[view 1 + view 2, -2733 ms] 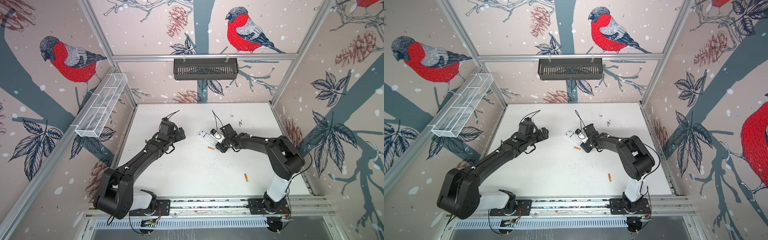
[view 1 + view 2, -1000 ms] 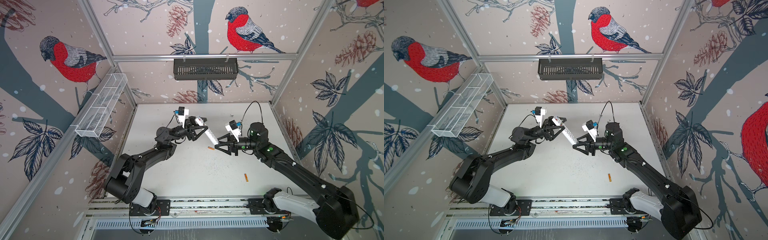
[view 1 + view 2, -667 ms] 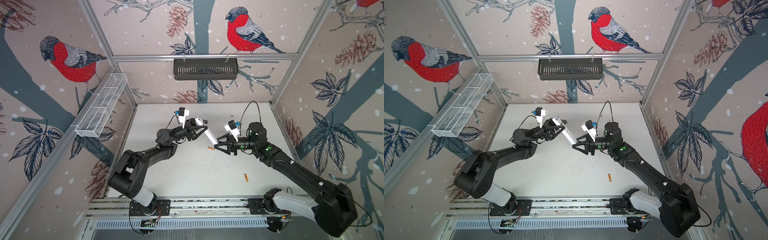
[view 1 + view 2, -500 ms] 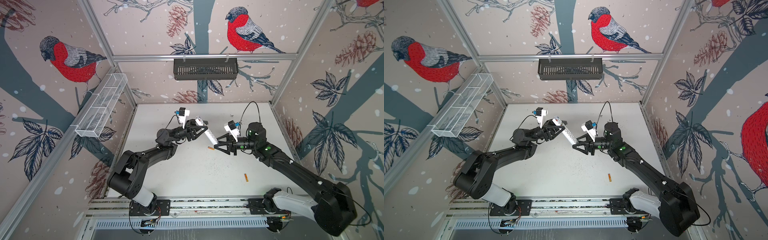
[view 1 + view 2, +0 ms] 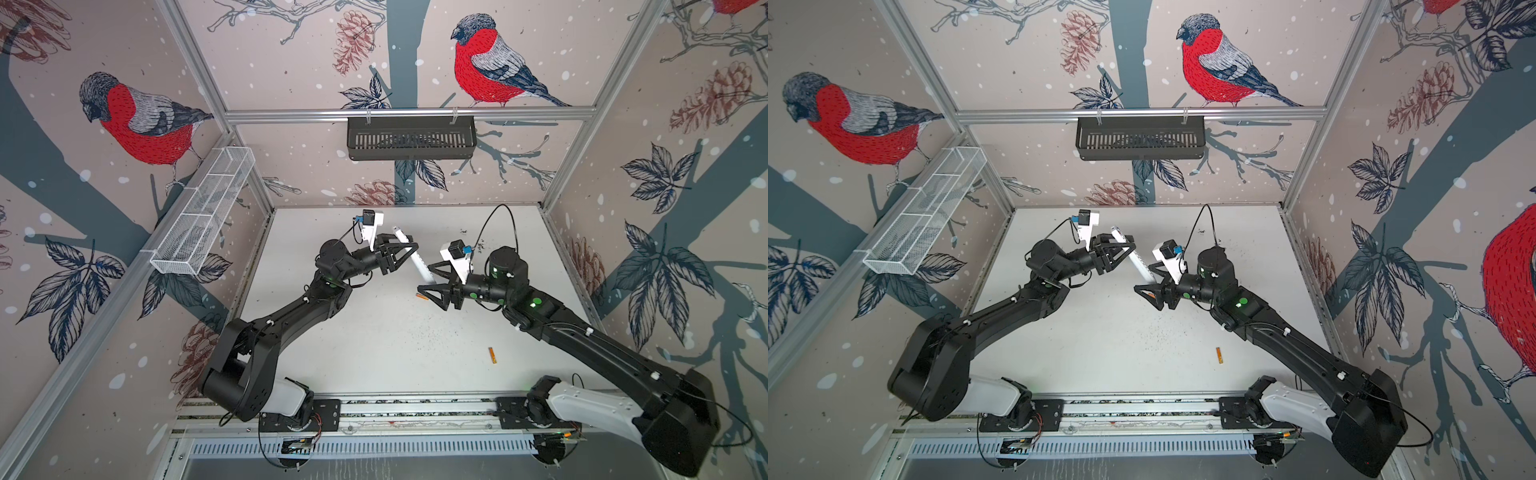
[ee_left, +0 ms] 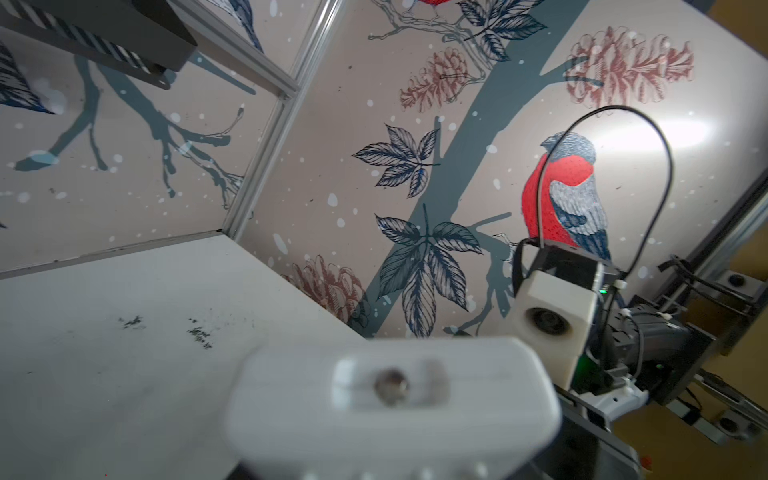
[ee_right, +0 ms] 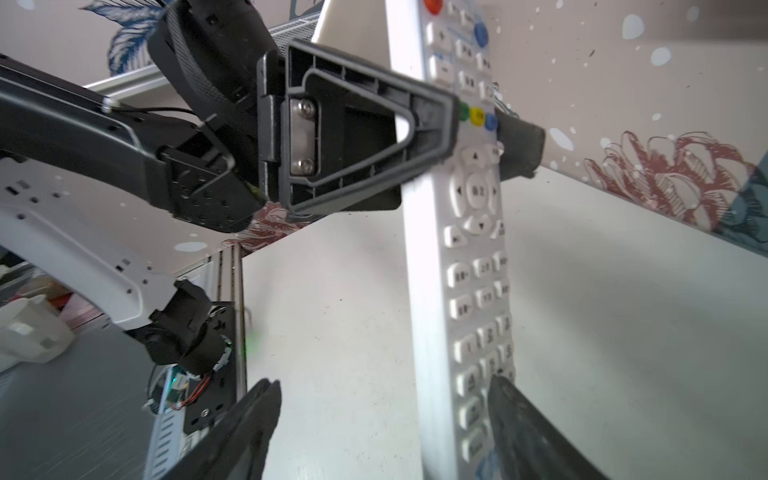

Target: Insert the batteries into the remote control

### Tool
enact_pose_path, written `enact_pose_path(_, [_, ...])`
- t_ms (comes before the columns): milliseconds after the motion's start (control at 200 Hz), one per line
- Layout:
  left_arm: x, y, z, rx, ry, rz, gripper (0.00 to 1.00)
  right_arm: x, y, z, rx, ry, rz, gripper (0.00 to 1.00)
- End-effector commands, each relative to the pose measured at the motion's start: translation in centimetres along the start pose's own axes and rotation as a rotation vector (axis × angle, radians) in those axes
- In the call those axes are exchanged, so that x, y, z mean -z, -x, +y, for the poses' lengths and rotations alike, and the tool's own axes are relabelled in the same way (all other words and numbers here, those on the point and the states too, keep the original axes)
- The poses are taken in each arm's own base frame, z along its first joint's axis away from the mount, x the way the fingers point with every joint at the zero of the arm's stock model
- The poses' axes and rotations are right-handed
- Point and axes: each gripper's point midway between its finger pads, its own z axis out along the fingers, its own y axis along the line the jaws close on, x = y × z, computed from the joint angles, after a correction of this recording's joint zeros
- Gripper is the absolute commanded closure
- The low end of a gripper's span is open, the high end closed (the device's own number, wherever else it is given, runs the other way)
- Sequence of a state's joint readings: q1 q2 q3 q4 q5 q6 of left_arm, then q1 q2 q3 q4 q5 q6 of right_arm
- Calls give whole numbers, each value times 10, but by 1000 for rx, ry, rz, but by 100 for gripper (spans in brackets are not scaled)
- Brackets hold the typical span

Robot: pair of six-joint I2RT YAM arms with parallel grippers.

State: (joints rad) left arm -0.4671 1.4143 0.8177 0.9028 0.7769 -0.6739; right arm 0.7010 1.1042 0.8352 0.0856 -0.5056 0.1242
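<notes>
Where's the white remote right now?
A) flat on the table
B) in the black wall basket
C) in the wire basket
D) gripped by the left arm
D: the left gripper is clamped across the remote control, holding it above the table.

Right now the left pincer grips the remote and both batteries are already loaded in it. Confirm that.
Wrong on the batteries. The left pincer does grip the remote, but neither is loaded: a top view shows one battery and the second battery both lying loose on the table.
</notes>
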Motion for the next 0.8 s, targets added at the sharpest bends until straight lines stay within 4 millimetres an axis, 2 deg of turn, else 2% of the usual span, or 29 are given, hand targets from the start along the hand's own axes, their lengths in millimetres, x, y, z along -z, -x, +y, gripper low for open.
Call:
enact_pose_path(0, [1,-11,29,-23,165,47,81,-6,10,-24,46,-173,-15,20])
enact_pose_path(285, [8,-11,31,-17,228,54,82,-33,8,-39,97,-344,45,27])
enact_pose_path(310, [8,-10,30,-18,229,53,82,-39,-1,-43,96,-349,72,27])
enact_pose_path(480, [8,-11,27,-16,219,60,82,-45,-8,-54,115,-391,103,28])
enact_pose_path(795, [7,-12,25,-5,207,70,81,-57,-19,-55,112,-365,149,56])
